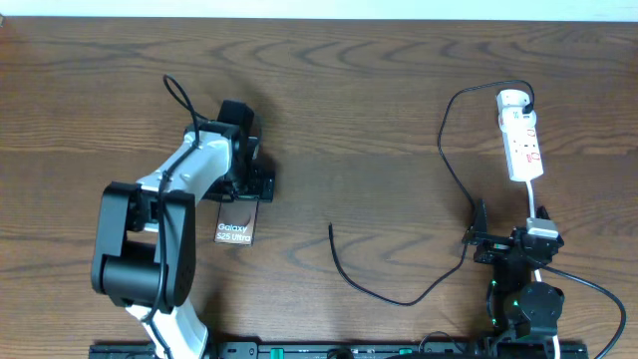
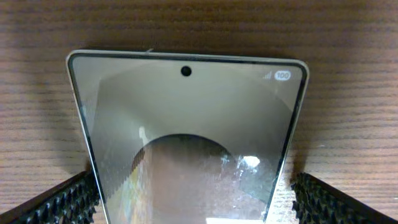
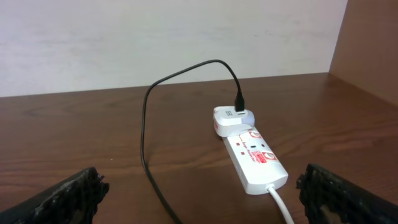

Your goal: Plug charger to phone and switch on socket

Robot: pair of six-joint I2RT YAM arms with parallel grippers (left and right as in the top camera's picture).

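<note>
Phone (image 1: 236,221): lies flat on table (image 1: 379,60) between spread jaws of left gripper (image 2: 196,208). Charger (image 1: 443,150): adapter (image 1: 512,100) sits in socket (image 1: 523,145); plug tip (image 1: 332,227) lies loose, well apart from phone. Right gripper (image 3: 208,199): spread, empty.

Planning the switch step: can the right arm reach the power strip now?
Probably yes: the open right tool faces the power strip across bare table, with only the black cable and the strip's white cord running there.

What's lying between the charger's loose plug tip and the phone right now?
Nothing visible. Only bare table lies between the charger's plug tip and the phone. The open left tool straddles the phone, its fingers on either side.
</note>
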